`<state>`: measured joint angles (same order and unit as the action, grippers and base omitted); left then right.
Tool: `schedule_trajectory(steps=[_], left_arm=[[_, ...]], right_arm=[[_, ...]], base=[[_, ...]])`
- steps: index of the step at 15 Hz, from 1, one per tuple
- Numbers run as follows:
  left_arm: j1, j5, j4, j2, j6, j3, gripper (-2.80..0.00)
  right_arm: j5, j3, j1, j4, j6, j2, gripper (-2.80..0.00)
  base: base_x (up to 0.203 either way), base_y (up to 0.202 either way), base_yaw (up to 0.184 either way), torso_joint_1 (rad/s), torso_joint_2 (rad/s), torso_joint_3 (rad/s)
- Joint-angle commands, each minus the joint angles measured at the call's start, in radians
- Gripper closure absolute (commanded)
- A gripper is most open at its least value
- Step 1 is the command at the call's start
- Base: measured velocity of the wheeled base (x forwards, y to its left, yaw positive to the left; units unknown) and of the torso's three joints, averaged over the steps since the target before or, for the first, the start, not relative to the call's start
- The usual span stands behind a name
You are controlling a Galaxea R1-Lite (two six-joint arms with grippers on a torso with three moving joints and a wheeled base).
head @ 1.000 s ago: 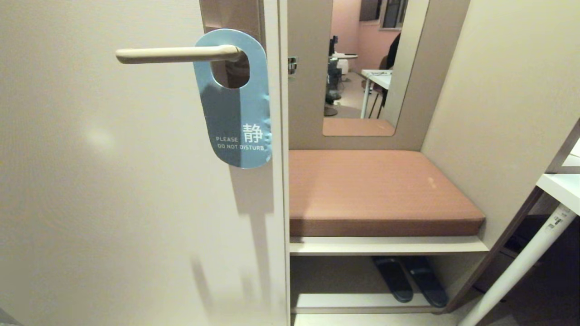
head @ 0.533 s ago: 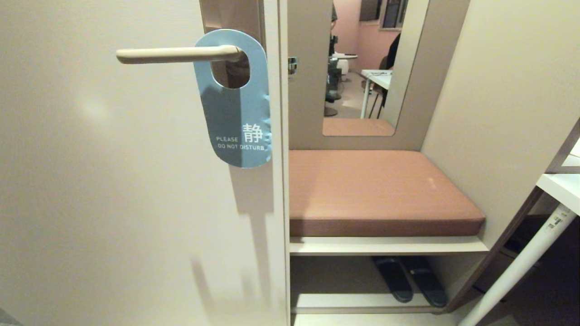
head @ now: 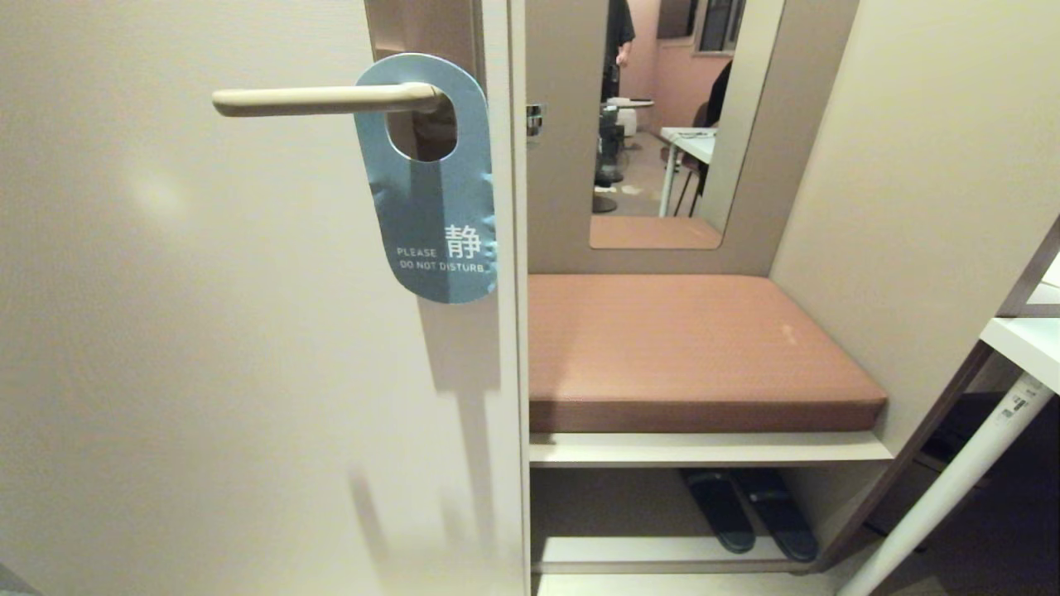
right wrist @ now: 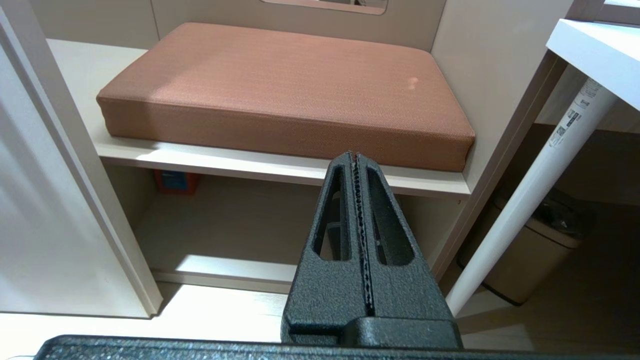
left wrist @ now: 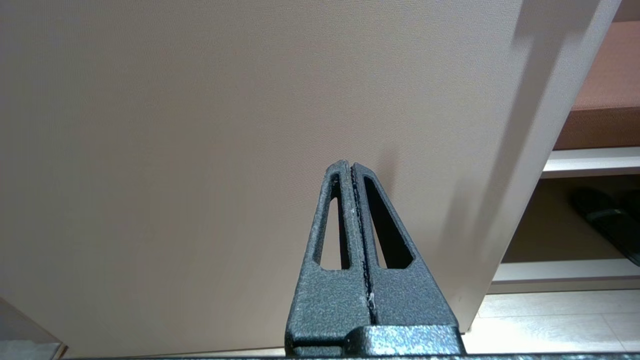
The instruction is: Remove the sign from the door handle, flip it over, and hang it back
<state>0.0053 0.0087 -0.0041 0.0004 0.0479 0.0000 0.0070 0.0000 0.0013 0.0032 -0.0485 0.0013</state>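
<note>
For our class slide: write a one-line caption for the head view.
Blue "do not disturb" sign hangs on the door handle, beside a cushioned bench; no gripper in view.

My head camera faces the door (head: pixel 248 331) closely, angled down. Left wrist faces the same door low; right wrist shares the cushion (right wrist: pixel 285 90) with head view.
</note>
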Motion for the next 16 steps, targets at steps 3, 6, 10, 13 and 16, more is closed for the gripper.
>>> schedule_trajectory(steps=[3,6,10,13,16], left_arm=[[-0.001,0.001,-0.001,0.000,0.000,0.000,0.00],[0.001,0.001,-0.001,0.000,0.000,0.000,0.00],[0.001,0.001,-0.001,0.000,0.000,0.000,0.00],[0.001,0.001,-0.001,0.000,0.000,0.000,0.00],[0.000,0.001,-0.001,0.000,0.000,0.000,0.00]], right_arm=[[0.001,0.000,0.000,0.000,-0.001,0.000,0.00],[0.001,0.000,0.000,0.000,-0.001,0.000,0.00],[-0.001,0.000,0.000,0.000,0.001,0.000,0.00],[-0.002,0.000,0.000,-0.002,0.027,0.000,0.00],[-0.010,0.000,0.000,-0.002,0.041,0.000,0.00]], base=[[0.000,0.000,0.000,0.000,0.00,0.000],[0.000,0.000,0.000,0.000,0.00,0.000],[0.000,0.000,0.000,0.000,0.00,0.000],[0.000,0.000,0.000,0.000,0.00,0.000],[0.000,0.000,0.000,0.000,0.00,0.000]])
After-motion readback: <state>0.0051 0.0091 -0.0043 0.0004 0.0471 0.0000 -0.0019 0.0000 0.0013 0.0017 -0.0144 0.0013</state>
